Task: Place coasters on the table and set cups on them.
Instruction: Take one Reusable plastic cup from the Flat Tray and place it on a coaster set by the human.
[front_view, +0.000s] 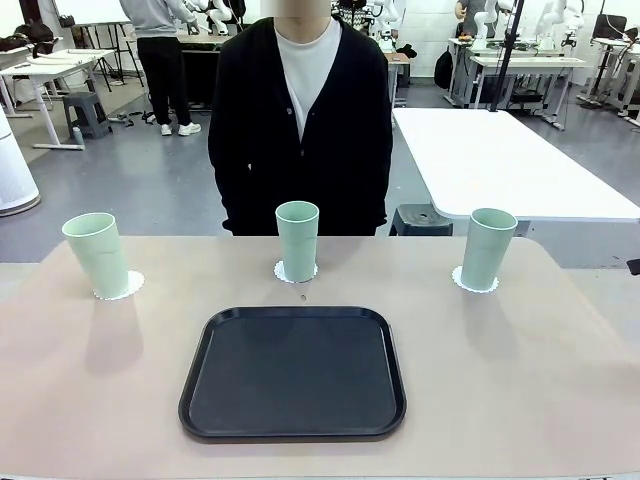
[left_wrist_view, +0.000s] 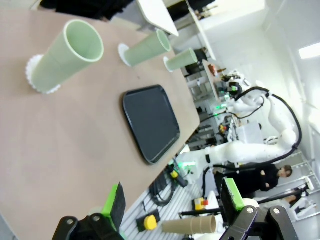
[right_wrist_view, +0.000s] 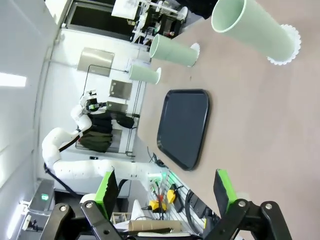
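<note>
Three mint-green cups are seen upright on the tan worktop (front_view: 80, 400), each set on a white scalloped coaster: the left cup (front_view: 97, 254) on its coaster (front_view: 122, 288); the middle cup (front_view: 297, 239) on its coaster (front_view: 296, 273), directly before a person in a black cardigan (front_view: 300, 120); the right cup (front_view: 488, 247) on its coaster (front_view: 474, 283); a black tray (front_view: 293, 373) is laid bare on the near side; the left end effector (left_wrist_view: 172, 207) and right end effector (right_wrist_view: 165, 192) are held wide open, nothing gripped.
</note>
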